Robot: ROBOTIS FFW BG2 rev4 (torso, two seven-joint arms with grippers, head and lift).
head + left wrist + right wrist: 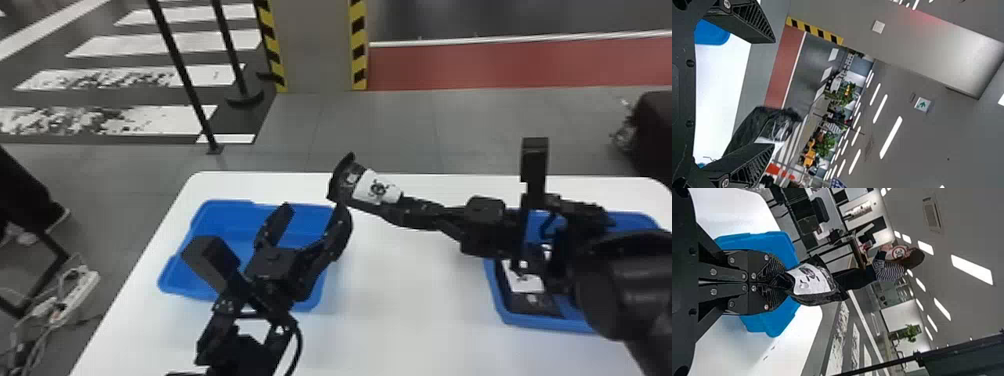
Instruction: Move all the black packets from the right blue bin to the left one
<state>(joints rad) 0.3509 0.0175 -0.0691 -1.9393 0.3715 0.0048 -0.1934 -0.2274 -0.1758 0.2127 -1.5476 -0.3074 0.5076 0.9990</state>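
Observation:
My right gripper (pixel 403 214) is shut on one end of a black packet (pixel 345 184) with a white label, holding it above the table beyond the left bin's right back corner. In the right wrist view the packet (pixel 819 299) juts out from the closed right gripper (pixel 782 280). Over the left blue bin (pixel 235 215) my left gripper (pixel 314 217) stands open, one finger near the packet's free end. The left wrist view has the packet (pixel 748 127) beside one finger of the open left gripper (pixel 773 93). More black packets (pixel 532 303) lie in the right blue bin (pixel 545 322), partly hidden by the right arm.
Both bins stand on a white table (pixel 400 305), with bare tabletop between them. The right arm reaches across that gap from the right. Stands with black poles (pixel 182 75) and a striped pillar (pixel 317 45) are beyond the table.

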